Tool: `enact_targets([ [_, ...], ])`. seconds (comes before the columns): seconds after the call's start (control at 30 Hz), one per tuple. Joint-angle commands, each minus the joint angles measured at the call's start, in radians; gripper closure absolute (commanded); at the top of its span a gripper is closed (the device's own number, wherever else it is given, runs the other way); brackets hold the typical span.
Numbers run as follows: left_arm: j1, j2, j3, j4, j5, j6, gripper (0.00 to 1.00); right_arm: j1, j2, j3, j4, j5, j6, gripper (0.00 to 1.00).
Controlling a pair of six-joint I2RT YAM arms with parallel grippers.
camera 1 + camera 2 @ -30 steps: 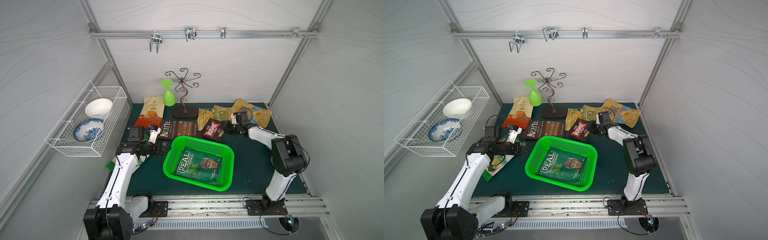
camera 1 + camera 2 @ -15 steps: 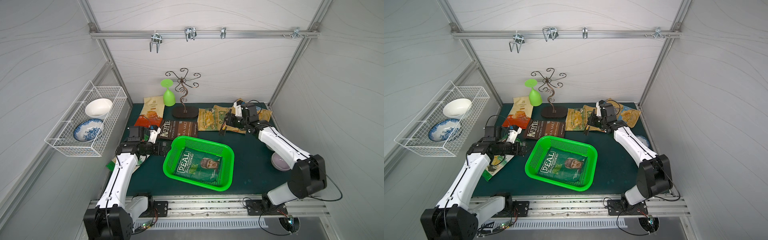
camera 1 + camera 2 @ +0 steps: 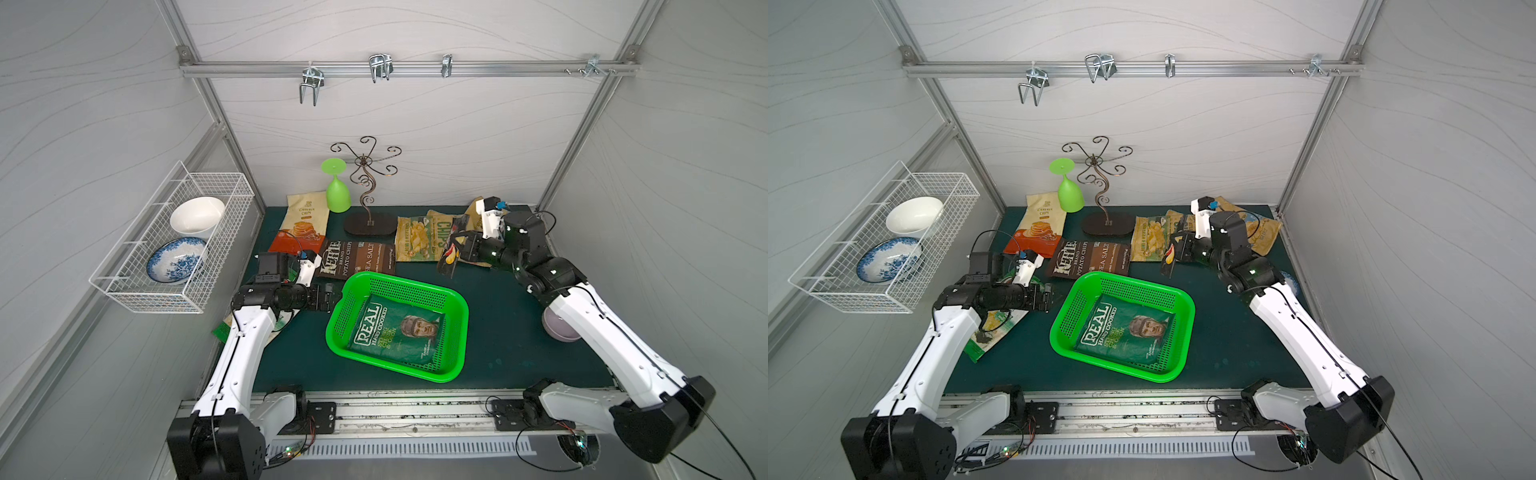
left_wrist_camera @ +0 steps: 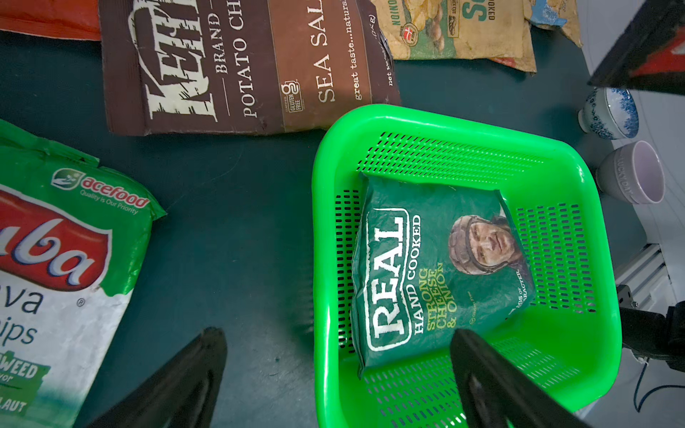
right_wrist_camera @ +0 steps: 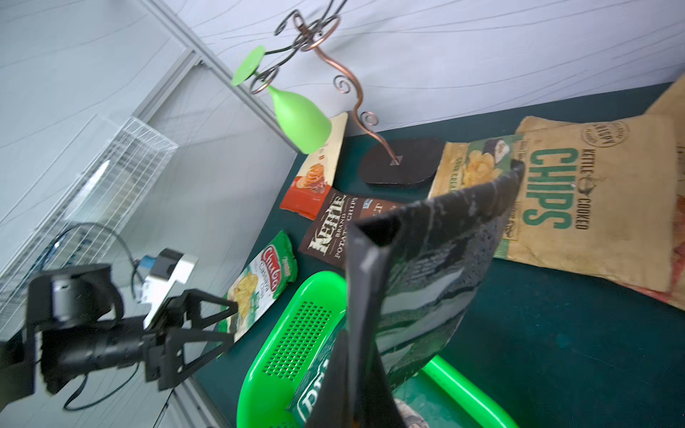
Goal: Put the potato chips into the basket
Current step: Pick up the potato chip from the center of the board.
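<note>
1. Left hand (image 3: pixel 328 296), at the left of the scene, is spread wide and holds nothing. It hovers well above the worktop (image 3: pixel 511 332), just beside the left wall of the basket (image 3: pixel 361 276). Whether a fingertip touches that wall I cannot tell.
2. Left of that hand and nearer the front, the white-green bag (image 4: pixel 66 266) lies flat on the worktop, outside the basket.
3. Farther back on the left, the cream-orange Cassava Chips bag (image 3: pixel 303 224) lies by the far wall. The brown Kettle bag (image 3: pixel 357 259) lies just behind the basket's far rim. Neither is in the basket yet.
4. In the middle, the basket sits towards the near edge and holds one bag, the dark green bag (image 3: pixel 395 332), flat on its perforated floor. It is the only bag delivered so far.
5. Just beyond the basket's far right corner, the right hand (image 3: pixel 459 247) is pressed together on the top edge of the black-red Krax bag (image 3: pixel 448 261). The bag hangs clear of the worktop. It looks to be beside the basket and not yet over it, so the step in hand seems to be carrying it across for the drop.
6. At the far right, tan CHIPS bags (image 3: pixel 419 239) overlap on the worktop. Another tan bag (image 3: pixel 1262 232) lies in the far right corner, partly hidden from view.
7. By my count, one bag is in, one is in the air, and at least six remain on the worktop.
</note>
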Motion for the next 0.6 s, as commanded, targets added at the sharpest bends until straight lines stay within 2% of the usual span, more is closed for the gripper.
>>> enact_targets([
  [0.0, 0.004, -0.007, 0.004, 0.02, -0.011, 0.005, 0.01, 0.08, -0.014, 0.017, -0.02, -0.005, 0.002, 1.0],
  [0.27, 0.004, -0.004, 0.002, 0.025, -0.026, 0.002, 0.01, 0.287, 0.045, -0.021, 0.103, 0.008, 0.109, 1.0],
  [0.4, 0.004, -0.008, 0.002, 0.025, -0.029, 0.002, 0.01, 0.381, 0.135, -0.01, 0.169, 0.024, 0.134, 1.0],
  [0.57, 0.004, -0.009, 0.002, 0.025, -0.03, 0.001, 0.01, 0.479, 0.264, 0.019, 0.231, 0.106, 0.197, 1.0],
])
